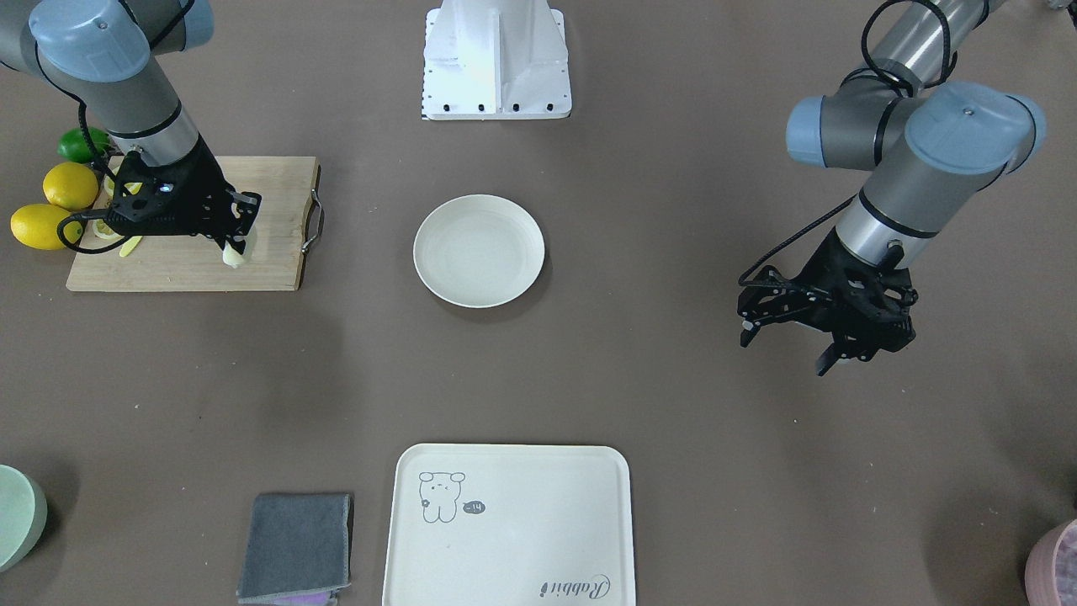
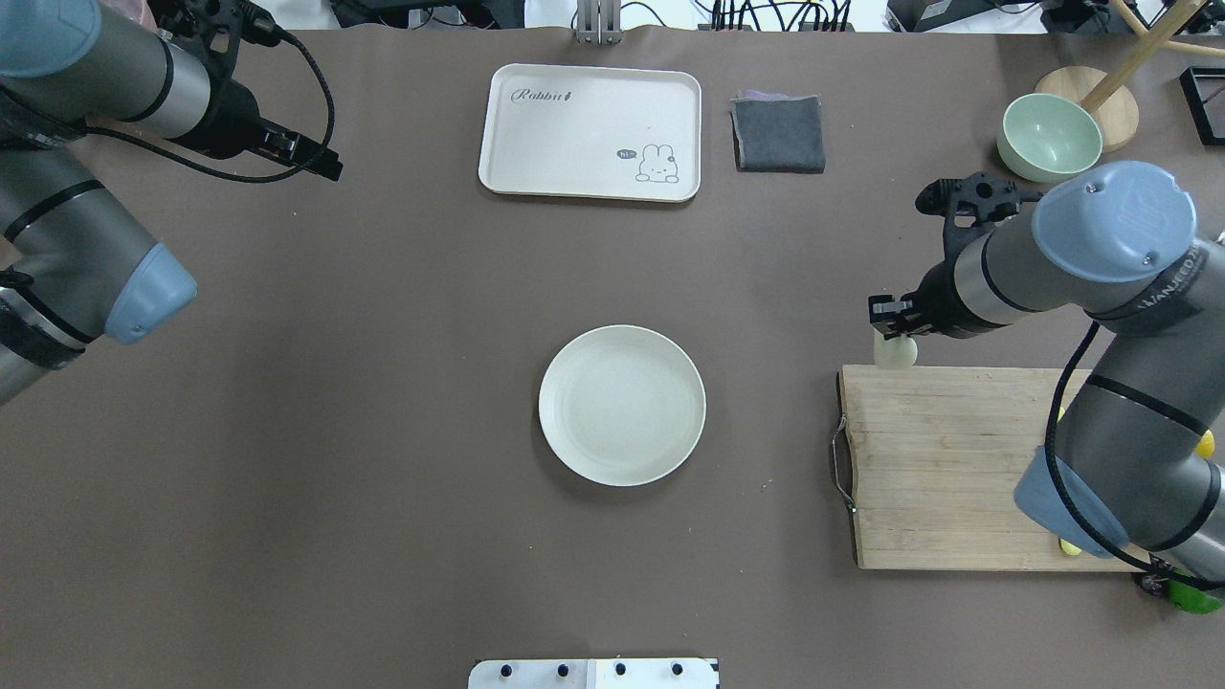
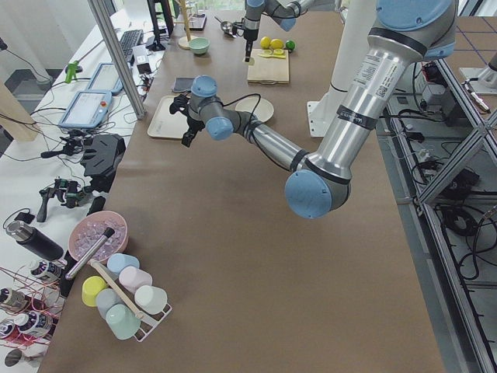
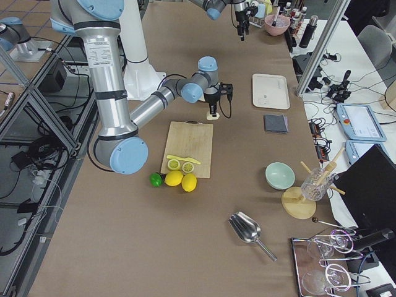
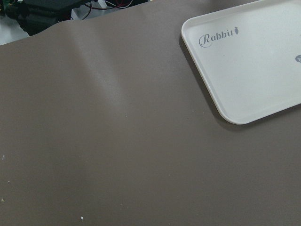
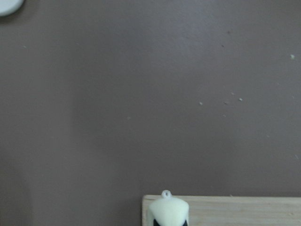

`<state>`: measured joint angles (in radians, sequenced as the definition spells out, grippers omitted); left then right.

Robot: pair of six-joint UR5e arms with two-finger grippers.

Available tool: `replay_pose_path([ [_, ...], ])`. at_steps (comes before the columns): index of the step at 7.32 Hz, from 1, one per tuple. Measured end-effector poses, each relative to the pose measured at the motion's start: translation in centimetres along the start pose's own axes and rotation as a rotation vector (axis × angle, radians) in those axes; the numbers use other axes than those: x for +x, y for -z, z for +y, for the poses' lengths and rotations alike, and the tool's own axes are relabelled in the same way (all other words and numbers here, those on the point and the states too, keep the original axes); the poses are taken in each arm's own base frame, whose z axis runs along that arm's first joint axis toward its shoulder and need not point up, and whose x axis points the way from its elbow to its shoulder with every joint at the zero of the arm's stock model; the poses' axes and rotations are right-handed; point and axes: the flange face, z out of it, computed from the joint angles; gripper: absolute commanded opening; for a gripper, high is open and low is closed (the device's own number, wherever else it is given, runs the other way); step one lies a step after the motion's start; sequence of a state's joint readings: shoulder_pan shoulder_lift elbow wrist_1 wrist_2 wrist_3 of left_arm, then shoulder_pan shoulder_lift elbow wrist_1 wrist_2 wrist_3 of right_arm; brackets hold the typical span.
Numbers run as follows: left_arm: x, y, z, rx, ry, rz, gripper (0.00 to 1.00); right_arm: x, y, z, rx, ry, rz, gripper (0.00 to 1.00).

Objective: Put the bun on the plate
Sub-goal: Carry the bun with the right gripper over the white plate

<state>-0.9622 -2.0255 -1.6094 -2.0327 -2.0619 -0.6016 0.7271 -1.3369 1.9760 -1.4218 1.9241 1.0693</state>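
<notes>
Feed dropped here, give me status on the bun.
Right tool shut on bun at cutting board edge. Left tool open, empty. Plate bare, path unobstructed.

Bright, even overhead light, soft shadows; right wrist view slightly blurred.

The cream tray [image 2: 574, 134] bears the script word "Rabbit" and a small "hi~" speech bubble.

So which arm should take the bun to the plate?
Right. The right gripper is shut on the bun at the cutting board corner, beside the plate. The left gripper hangs open and empty on the plate's other side.
</notes>
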Motion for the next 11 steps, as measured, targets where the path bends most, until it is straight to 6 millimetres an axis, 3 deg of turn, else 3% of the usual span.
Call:
replay_pose_path([
  [2, 1.5, -0.1, 0.0, 0.003, -0.019, 0.023, 0.98, -6.3, 0.4, -1.7, 0.05, 0.053, -0.054, 0.0],
  [5, 3.3, -0.4, 0.1, 0.004, -0.042, 0.044, 0.98, -14.0, 0.4, 0.1, 0.093, 0.135, -0.107, 0.0],
  [8, 4.4, -1.0, 0.6, -0.004, -0.055, 0.056, 0.98, -18.6, -0.7, 4.2, 0.121, 0.203, -0.141, 0.0],
  [11, 5.4, -1.4, 0.9, -0.001, -0.072, 0.074, 0.98, -21.0, -4.9, 6.9, 0.159, 0.249, -0.215, 0.0],
])
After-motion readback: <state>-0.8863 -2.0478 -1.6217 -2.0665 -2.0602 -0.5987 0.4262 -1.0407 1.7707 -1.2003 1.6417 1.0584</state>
